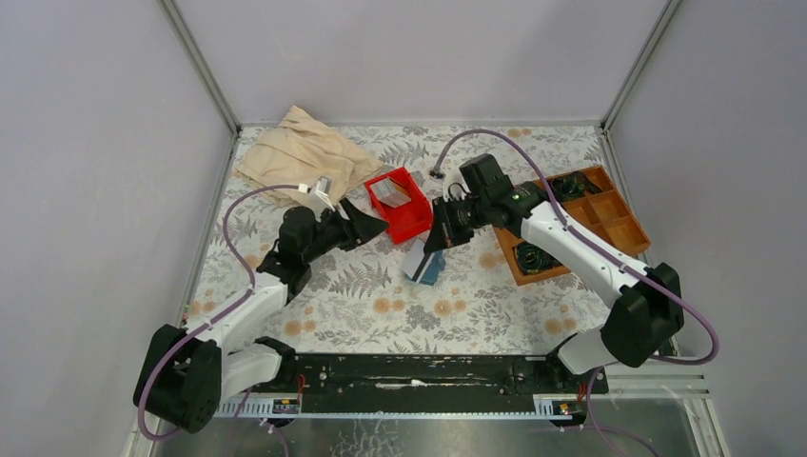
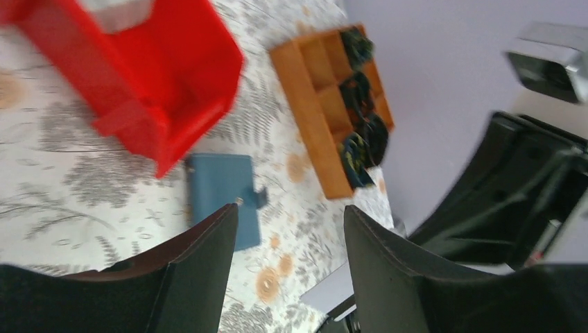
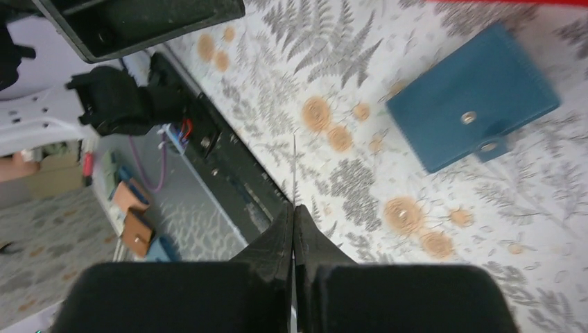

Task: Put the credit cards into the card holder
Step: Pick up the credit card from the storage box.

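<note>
Pinching one credit card (image 1: 416, 259) edge-on, the right gripper (image 3: 293, 208) hangs near the single card holder (image 3: 471, 104), which lies closed on the table (image 1: 381, 314).
More cards rest in the one red bin (image 1: 407, 221); the left gripper (image 2: 291, 222) stands released and empty beside it.

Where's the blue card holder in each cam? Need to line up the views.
Top external: card holder mid-table, below the red bin, partly behind a credit card.
Left wrist: card holder centre, under the bin's corner.
Right wrist: card holder upper right.
Shared landmark: the red bin, only a red strip at the top edge in right wrist.
</note>
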`<state>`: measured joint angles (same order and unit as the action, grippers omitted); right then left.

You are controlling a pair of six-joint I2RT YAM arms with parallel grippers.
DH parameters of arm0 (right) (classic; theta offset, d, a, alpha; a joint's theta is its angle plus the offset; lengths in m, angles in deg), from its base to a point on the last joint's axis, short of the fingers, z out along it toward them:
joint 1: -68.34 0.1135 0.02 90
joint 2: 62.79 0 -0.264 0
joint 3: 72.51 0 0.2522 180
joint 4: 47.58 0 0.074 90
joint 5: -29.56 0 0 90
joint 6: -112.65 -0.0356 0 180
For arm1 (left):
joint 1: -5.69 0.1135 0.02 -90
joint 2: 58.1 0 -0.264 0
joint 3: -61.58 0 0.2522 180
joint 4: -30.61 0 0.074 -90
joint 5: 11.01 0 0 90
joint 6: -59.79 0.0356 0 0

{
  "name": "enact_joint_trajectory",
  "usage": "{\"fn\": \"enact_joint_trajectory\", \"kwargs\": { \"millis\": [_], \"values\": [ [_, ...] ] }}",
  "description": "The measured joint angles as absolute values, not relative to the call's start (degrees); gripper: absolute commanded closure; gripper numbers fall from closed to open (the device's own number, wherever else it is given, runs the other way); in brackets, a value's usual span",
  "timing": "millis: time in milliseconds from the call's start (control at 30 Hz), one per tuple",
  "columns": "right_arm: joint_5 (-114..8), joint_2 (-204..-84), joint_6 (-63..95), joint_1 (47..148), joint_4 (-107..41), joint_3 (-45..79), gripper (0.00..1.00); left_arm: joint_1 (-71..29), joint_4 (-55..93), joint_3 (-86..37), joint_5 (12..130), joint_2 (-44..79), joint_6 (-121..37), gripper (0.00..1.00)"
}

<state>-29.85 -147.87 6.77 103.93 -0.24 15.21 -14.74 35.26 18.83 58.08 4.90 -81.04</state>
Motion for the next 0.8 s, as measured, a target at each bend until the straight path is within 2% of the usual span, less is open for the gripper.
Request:
{"fn": "enact_joint_trajectory", "kwargs": {
  "millis": [267,500,800],
  "values": [
    [-18.7,-145.3,2.8,104.0,-3.9,9.2,1.00,-19.5,46.4,19.5,45.4,8.3,-80.7,0.41],
    [-14.8,-145.3,1.3,104.0,-6.3,8.7,1.00,-20.3,52.0,22.4,38.9,10.5,-82.0,0.47],
    [-12.2,-145.3,1.2,103.9,-6.7,8.5,1.00,-20.3,52.8,23.7,36.1,8.7,-82.1,0.44]
  ]
}}
